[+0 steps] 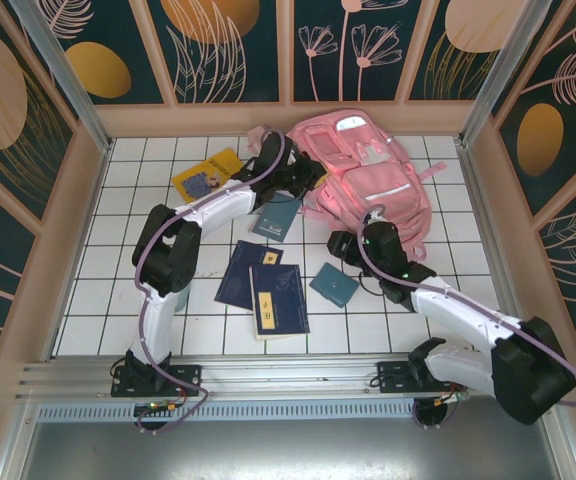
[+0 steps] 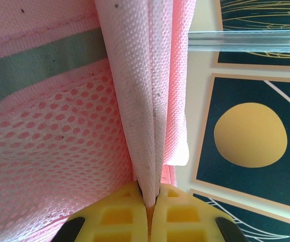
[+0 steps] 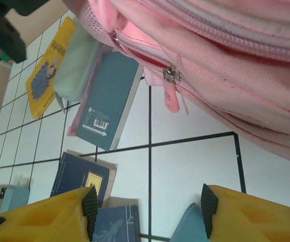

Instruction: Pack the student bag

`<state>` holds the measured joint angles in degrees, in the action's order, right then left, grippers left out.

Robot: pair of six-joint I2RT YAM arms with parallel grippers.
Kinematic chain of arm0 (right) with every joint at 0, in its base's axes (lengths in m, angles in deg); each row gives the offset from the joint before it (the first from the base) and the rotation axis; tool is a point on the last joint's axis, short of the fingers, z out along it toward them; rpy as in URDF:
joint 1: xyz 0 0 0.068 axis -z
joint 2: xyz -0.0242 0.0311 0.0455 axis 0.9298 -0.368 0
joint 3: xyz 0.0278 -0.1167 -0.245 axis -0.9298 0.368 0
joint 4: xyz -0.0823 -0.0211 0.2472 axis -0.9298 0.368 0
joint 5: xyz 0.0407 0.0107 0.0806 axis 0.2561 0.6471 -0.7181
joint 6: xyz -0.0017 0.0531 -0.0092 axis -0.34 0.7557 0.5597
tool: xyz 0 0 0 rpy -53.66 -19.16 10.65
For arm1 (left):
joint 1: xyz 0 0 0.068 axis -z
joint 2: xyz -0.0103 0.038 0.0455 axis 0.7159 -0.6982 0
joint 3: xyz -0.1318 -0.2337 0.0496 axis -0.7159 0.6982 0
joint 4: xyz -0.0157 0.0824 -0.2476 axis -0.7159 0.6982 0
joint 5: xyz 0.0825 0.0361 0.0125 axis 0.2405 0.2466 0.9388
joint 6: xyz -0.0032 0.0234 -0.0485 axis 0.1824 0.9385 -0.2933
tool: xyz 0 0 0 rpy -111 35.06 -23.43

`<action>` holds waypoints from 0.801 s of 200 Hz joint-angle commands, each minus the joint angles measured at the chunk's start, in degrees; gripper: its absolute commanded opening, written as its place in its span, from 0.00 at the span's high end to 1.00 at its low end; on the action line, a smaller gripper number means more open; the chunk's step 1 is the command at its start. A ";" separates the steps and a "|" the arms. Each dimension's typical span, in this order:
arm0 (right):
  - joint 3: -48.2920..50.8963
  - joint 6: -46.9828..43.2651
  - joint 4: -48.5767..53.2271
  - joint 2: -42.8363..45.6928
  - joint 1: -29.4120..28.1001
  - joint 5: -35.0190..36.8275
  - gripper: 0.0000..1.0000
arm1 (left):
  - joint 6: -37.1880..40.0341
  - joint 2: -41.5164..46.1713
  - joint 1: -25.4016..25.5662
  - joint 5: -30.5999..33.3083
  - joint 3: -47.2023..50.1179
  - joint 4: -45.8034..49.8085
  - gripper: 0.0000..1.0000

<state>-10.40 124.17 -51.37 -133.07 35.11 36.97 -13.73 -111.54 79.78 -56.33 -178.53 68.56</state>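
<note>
Student bag (image 1: 368, 175): unpacked, I'd say; books (image 1: 278, 300) out on table (image 1: 98, 290).
L pincer (image 2: 147, 214): clenched on bag.
R pincer (image 3: 145, 201): released.

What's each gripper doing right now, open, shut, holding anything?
Left gripper: closed, pinching a fold of the student bag fabric.
Right gripper: open, holding nothing, facing the bag's zipper pull.

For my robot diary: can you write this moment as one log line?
left gripper: shut on student bag | right gripper: open, empty, facing zipper pull | books: not yet packed
</note>
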 commanded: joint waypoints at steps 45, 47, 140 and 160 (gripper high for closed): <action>0.97 13.06 -16.01 -9.42 0.78 4.07 0.40 | -4.08 0.29 -0.10 -1.60 -6.16 -2.47 1.00; 1.10 13.29 -16.36 -9.65 0.78 4.19 0.41 | -4.17 0.22 -0.09 -1.62 -6.17 -2.50 1.00; -3.47 12.62 -25.29 -22.06 0.87 6.44 0.46 | -5.98 0.19 -0.05 -3.08 -5.92 -4.10 1.00; -4.23 12.43 -28.48 -23.82 0.87 5.88 0.49 | -6.15 0.38 0.01 -3.09 -5.42 -4.17 1.00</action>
<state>-12.39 136.35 -73.62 -154.73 35.74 42.57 -16.76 -112.35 79.74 -56.64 -181.77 69.85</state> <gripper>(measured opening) 0.528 0.061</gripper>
